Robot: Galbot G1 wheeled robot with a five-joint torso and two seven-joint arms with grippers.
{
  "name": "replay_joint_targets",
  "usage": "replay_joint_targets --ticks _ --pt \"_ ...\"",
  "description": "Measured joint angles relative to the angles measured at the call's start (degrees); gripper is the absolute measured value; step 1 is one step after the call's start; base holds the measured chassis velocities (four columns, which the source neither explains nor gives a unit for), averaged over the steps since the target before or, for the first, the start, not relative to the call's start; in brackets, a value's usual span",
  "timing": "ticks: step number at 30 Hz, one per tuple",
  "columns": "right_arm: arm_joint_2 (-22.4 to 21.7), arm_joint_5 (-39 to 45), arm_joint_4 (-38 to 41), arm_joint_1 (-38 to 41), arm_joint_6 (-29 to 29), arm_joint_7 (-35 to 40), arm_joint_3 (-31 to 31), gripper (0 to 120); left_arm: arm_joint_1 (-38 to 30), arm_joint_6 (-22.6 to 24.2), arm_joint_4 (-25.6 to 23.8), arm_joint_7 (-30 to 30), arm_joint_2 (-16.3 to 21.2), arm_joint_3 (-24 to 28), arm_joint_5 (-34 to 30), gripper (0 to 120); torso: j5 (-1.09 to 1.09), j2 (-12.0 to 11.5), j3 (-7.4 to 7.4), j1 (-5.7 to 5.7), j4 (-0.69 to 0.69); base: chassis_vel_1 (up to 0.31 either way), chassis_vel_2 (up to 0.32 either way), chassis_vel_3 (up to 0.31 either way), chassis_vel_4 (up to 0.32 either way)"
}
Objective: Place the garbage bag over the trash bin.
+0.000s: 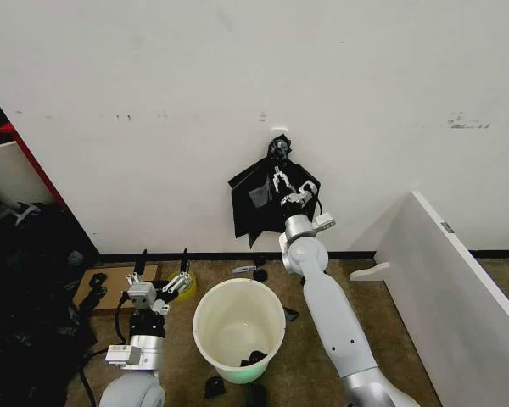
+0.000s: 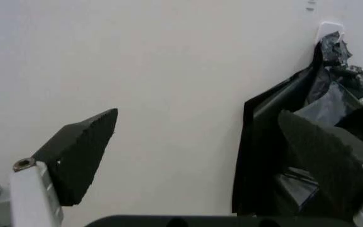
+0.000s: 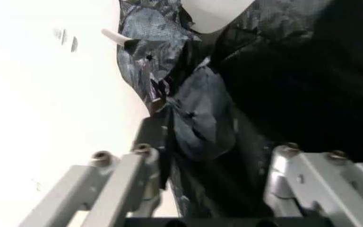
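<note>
Reaching step: right gripper [image 1: 286, 188], jaws closing, at the black bags [image 1: 259, 203] on the wall; left gripper [image 1: 159, 280] (released) beside trash bin [image 1: 237, 326]; next, pinching one free

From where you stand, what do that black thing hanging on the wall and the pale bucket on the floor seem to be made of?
The black bundle of bags, which the right gripper reaches into, looks like thin plastic film: crinkled, glossy, greyish where light hits. The trash bin looks like moulded plastic: smooth cream walls with a dull sheen, probably rigid.
</note>
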Motion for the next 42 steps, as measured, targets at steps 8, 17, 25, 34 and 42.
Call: replay_joint_targets --ticks 8,17,25,34,42 --pt "-0.03 -1.42 0.5 -1.43 0.85 -0.28 -0.21 1 0.08 -0.49 0.4 -0.42 -0.59 0.18 0.44 100 0.0 0.0 0.0 0.0 0.0 0.0 0.0 0.0 0.0" --pt "-0.06 -1.96 2.0 -2.79 1.9 -0.53 -0.55 0 0.05 -0.63 0.72 -0.63 -1.08 0.43 0.79 100 0.0 0.01 0.0 0.0 -0.01 0.0 0.0 0.0 0.0" --pt "-0.07 0.68 1.2 -1.48 3.1 -2.46 -0.1 26 0.19 -0.64 0.8 -0.82 -1.31 0.43 1.61 100 0.0 0.0 0.0 0.0 -0.01 0.0 0.0 0.0 0.0" --pt "-0.07 3.42 1.16 -0.82 3.63 -2.69 0.25 52 0.32 -0.63 1.02 -1.31 -1.51 0.45 2.19 100 0.0 0.01 0.0 0.0 -0.01 0.0 0.0 0.0 0.0" --pt "-0.07 2.15 0.11 -1.12 3.0 -1.39 -0.27 88 0.58 -0.63 0.81 -1.71 -1.47 0.39 2.32 100 0.0 0.0 0.0 0.0 0.0 0.0 0.0 0.0 0.0"
